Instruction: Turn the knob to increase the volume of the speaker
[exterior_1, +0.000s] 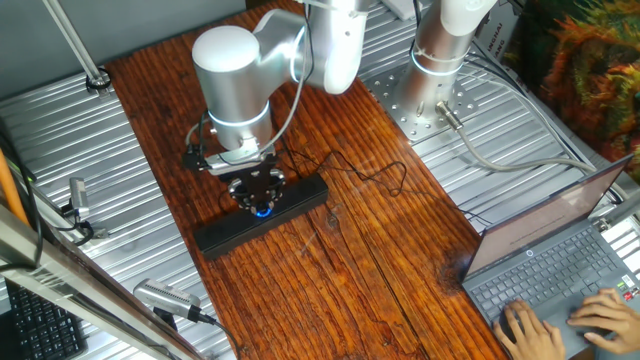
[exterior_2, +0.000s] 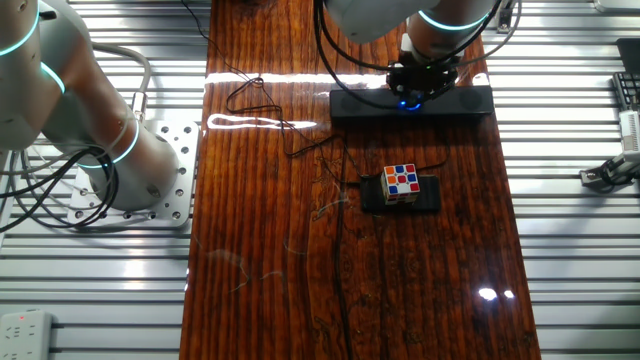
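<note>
Hovering low, the gripper (exterior_1: 262, 203) sits right on the knob (exterior_2: 405, 101) — blue glow showing beneath it, midway along the speaker (exterior_1: 222, 234). Jaws: cannot tell whether clamped. Reach looks done; the turn itself unconfirmed. Cube (exterior_2: 401, 183) at six o'clock of the speaker, untouched.

Both views are brightly lit from above. In one fixed view the wooden table (exterior_1: 340, 250) shows soft, weak shadows under the arm, and the picture is sharp in the middle but a little soft at the edges. In the other fixed view strong white glare lies across the far part of the table (exterior_2: 350, 250), and two small bright spots shine near its right front edge. The blue light of the knob (exterior_2: 408, 101) glows clearly in both views.
</note>
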